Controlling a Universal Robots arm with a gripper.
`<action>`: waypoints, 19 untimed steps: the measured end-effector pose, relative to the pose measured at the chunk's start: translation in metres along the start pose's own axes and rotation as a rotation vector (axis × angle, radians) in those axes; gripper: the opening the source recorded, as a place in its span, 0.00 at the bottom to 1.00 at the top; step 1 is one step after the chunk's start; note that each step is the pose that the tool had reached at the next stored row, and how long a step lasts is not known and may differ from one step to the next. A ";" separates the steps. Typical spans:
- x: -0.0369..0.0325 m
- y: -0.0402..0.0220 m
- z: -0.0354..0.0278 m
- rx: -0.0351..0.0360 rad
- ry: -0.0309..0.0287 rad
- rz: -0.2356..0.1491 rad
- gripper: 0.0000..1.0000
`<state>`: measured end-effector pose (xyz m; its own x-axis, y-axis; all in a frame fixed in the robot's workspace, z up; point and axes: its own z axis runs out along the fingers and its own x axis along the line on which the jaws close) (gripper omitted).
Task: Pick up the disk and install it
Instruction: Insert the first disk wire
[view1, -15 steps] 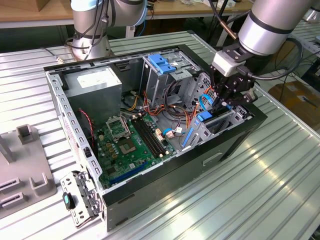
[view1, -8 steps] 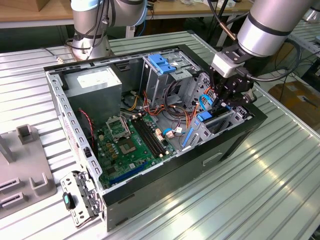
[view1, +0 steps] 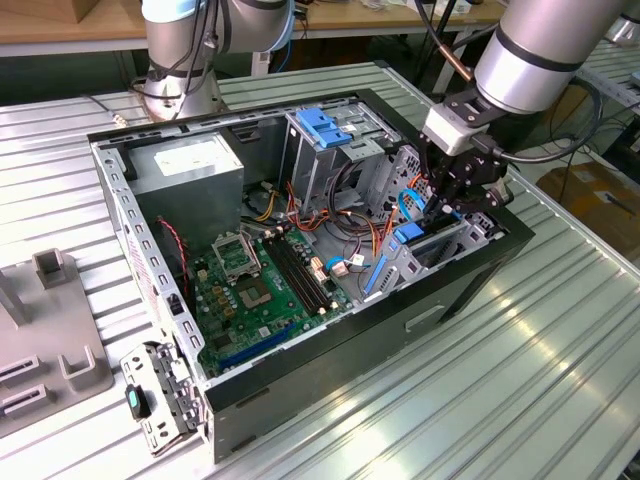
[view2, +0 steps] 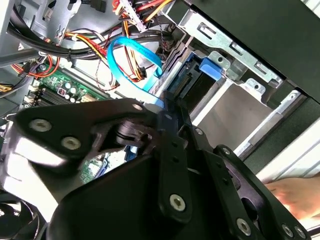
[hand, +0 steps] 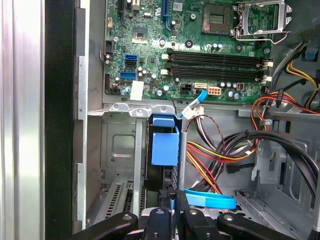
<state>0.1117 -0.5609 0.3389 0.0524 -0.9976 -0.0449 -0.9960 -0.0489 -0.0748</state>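
One tool (hand: 173, 197) is seen inside the open computer case (view1: 330, 350), which is set on the ribbed metal bench (view1: 520, 380). Its fingers (hand: 182, 216) are drawn together, clamped on an edge of the disk (hand: 164, 145). The disk is held on edge within the metal drive bay (hand: 120, 145), at the case's corner on the exterior view's right. The motherboard (hand: 200, 50) and a flat blue cable (hand: 210, 201) are seen nearby.
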 end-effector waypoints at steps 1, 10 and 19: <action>0.0000 0.0000 0.0001 0.0000 0.0001 0.000 0.23; -0.0002 -0.0004 -0.0049 -0.0001 0.0007 0.000 0.36; -0.0031 -0.0019 -0.0232 -0.0001 0.0005 0.000 0.36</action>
<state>0.1118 -0.5588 0.3623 0.0523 -0.9976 -0.0444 -0.9960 -0.0489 -0.0747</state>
